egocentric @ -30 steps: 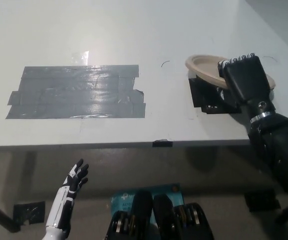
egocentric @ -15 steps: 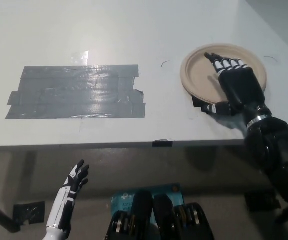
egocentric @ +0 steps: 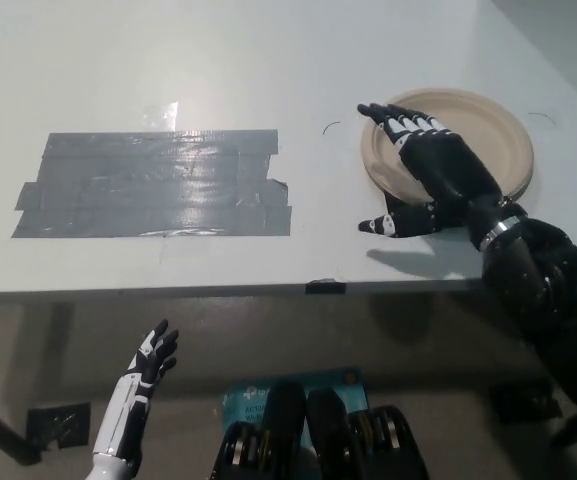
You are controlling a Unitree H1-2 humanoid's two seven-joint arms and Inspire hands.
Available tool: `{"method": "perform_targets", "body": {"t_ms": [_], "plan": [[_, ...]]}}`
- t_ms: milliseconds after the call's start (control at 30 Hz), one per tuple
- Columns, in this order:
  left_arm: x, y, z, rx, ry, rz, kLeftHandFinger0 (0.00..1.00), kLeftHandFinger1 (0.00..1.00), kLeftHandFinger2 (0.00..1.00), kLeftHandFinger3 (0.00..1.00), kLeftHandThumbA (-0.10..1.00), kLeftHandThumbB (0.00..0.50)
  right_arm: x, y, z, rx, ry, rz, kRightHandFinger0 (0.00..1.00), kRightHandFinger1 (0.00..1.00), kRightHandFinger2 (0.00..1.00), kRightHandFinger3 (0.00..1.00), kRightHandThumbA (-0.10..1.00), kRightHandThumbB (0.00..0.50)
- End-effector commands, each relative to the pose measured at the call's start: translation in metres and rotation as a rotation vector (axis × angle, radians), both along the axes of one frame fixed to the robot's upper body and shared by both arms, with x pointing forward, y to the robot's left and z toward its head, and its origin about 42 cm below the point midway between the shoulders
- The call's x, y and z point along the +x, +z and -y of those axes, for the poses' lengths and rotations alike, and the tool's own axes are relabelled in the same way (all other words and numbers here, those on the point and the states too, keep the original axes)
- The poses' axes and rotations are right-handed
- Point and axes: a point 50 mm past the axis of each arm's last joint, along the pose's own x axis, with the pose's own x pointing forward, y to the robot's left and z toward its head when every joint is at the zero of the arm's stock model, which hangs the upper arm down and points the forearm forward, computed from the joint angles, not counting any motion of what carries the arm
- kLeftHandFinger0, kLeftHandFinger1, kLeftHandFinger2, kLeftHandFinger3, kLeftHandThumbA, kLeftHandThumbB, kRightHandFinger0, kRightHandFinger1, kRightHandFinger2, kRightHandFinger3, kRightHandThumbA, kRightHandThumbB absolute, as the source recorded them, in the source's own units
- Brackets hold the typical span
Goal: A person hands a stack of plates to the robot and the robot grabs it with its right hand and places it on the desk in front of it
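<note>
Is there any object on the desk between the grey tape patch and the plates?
In the head view, nothing stands between the grey tape patch and the plates: only bare desk with a thin dark curved mark.

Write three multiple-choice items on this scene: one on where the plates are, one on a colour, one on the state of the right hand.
1. Where do the plates lie on the desk?
A. on the grey tape patch
B. near the desk's right side, apart from the tape
C. under the desk

2. What colour are the plates?
A. blue
B. tan
C. black

3. How is the right hand?
A. open, fingers spread over the plates' left part
C. closed round the plates, lifting them
B. hanging below the desk

Key: 1 B, the plates lie flat well right of the grey tape patch. 2 B, they are pale tan. 3 A, its fingers are apart and grip nothing; the left hand hangs below the desk edge.
</note>
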Motion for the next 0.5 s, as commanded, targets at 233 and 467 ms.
{"method": "perform_targets", "body": {"t_ms": [233, 467], "plan": [[0.023, 0.024, 0.005, -0.019, -0.028, 0.079, 1.0, 1.0, 1.0, 1.0, 1.0, 0.199, -0.13, 0.18, 0.033, 0.439, 0.531, 0.147, 1.0, 1.0, 1.0, 1.0, 1.0, 0.482], [0.015, 0.017, 0.005, -0.02, -0.028, 0.045, 1.0, 1.0, 1.0, 1.0, 1.0, 0.247, -0.212, 0.147, 0.046, 0.581, 0.542, 0.188, 1.0, 1.0, 1.0, 1.0, 1.0, 0.494]]}}
